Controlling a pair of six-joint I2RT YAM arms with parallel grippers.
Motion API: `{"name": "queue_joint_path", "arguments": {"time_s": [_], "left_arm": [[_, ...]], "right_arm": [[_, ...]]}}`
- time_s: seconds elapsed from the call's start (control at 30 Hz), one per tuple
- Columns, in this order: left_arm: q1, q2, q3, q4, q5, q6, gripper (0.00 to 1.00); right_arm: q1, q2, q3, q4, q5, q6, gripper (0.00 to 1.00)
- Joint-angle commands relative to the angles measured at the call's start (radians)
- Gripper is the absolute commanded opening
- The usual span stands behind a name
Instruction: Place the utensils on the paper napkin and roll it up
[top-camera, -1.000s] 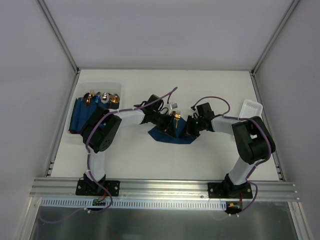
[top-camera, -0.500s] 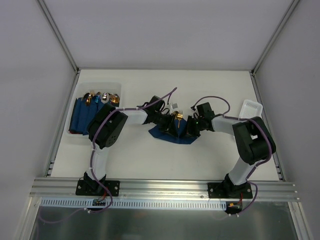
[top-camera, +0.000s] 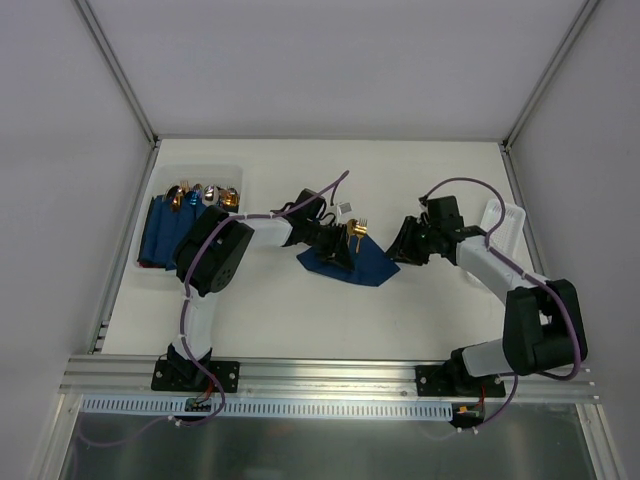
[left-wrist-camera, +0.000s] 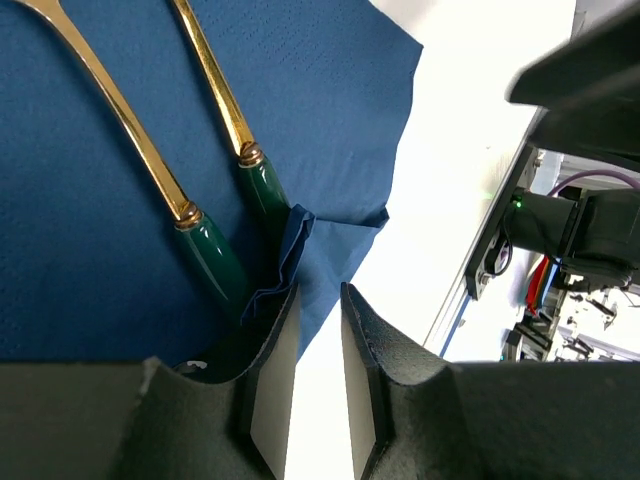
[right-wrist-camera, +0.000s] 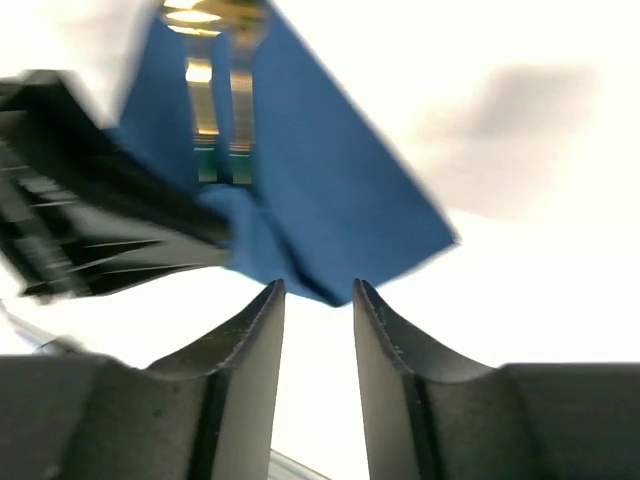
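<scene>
- Standing a narrow gap apart, the left claw (left-wrist-camera: 318, 295) clamped nothing I could make out. The near corner of the paper napkin (left-wrist-camera: 330, 90) was bunched against one finger, and white surface (top-camera: 300, 310) showed through the gap.
- The right claw (right-wrist-camera: 317, 288) hung low with its jaws apart and empty, just short of the napkin's other side.
- The napkin lay near the middle of the surface between the two claws, flat but for that crumpled corner.
- Step in hand, as I judged it: placing looked done and rolling was only starting, with no turn made yet.
- The next move called for pinching a thin edge, lifting it over the green handles and tucking it tight, while the other claw pinned the sheet against sliding.
- Count: one napkin, and two utensils (left-wrist-camera: 215, 80) on it, side by side, with gold shafts and dark green handles.
- Farther out, one bin (top-camera: 150, 278) at the left held dark blue rolls (top-camera: 160, 235) showing about six metallic heads.
- One white tray (top-camera: 500, 213) sat at the right.
</scene>
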Motion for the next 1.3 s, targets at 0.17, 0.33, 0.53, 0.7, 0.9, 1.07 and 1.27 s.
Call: {"name": "queue_joint_path", "arguments": {"time_s": [0.17, 0.33, 0.53, 0.7, 0.9, 1.07, 1.27], "left_arm": [[0.009, 0.02, 0.006, 0.021, -0.017, -0.007, 0.24], [0.009, 0.02, 0.007, 0.021, -0.019, -0.007, 0.24], [0.009, 0.02, 0.006, 0.021, -0.019, -0.005, 0.24], [0.016, 0.023, 0.004, 0.021, -0.019, -0.007, 0.24], [0.018, 0.022, 0.002, 0.021, -0.019, -0.007, 0.24], [0.023, 0.023, 0.004, 0.023, -0.022, -0.009, 0.24], [0.024, 0.026, 0.004, 0.021, -0.025, -0.013, 0.24]], "right_arm": [[-0.018, 0.098, -0.014, -0.088, 0.153, -0.043, 0.46], [-0.017, 0.214, 0.001, -0.038, 0.096, -0.019, 0.45], [-0.014, 0.283, -0.025, 0.091, -0.048, 0.043, 0.4], [-0.014, 0.305, -0.076, 0.209, -0.158, 0.106, 0.38], [-0.009, 0.306, -0.111, 0.384, -0.258, 0.191, 0.4], [-0.009, 0.282, -0.1, 0.387, -0.246, 0.213, 0.05], [-0.005, 0.271, -0.056, 0.421, -0.261, 0.302, 0.0]]}}
